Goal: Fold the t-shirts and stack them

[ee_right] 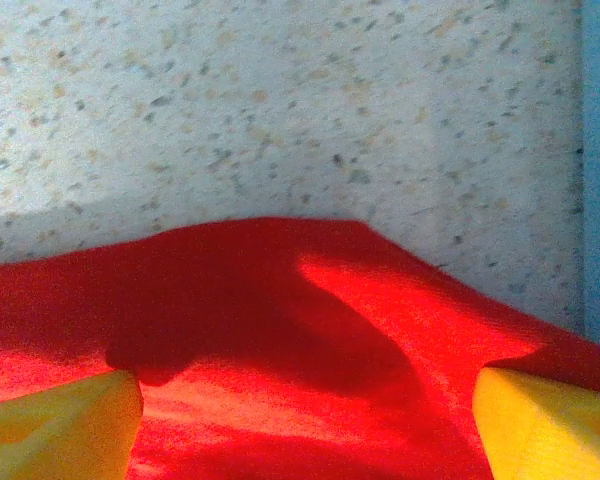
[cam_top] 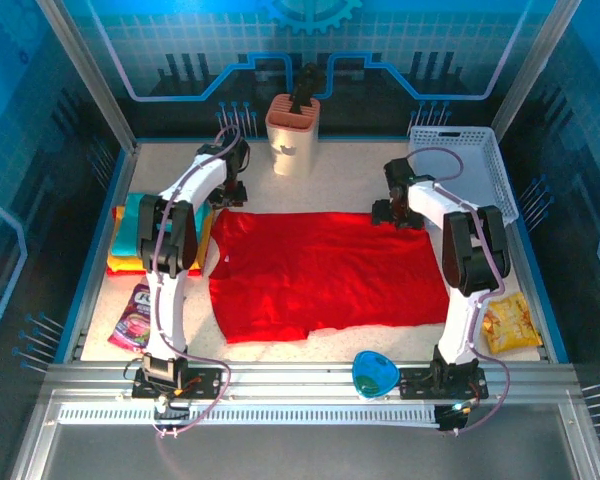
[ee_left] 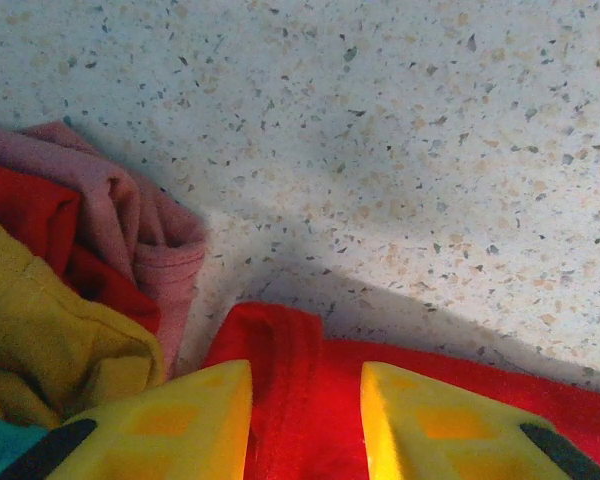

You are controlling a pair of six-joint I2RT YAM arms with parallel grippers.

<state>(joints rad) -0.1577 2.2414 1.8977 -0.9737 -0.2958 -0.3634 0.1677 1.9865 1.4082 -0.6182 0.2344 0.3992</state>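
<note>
Speckled stone-pattern worktop (cam_top: 330, 165) sits inside a blue-lit enclosure. The red t-shirt (cam_top: 320, 270) lies spread flat across its middle, which suits a fold made from the far hem toward the near edge.

Both arms reach to the shirt's far edge, one at each corner, probably so the cloth can be lifted evenly and not skew. The left end effector (ee_left: 305, 380) is at the far left corner. Its fingers (ee_left: 200, 410) stand a little apart with a ridge of red hem running up between them. They are not yet pinching it, only straddling it. The right end effector (ee_right: 305, 385) is over the far right corner with its fingers spread wide, the cloth lying slack between them and not gripped. It looks set to come down and close.

A stack of folded t-shirts (cam_top: 132, 238), with teal, yellow and orange layers showing, sits against the left edge of the worktop, just beside the left corner of the red one. That seems a sensible spot, since a finished fold needs only a short carry.

A white mesh basket (cam_top: 500, 180) stands at the far right corner, apart from the cloth. The risk I see is uneven timing: if one corner is raised before the other is held, the shirt will twist.
</note>
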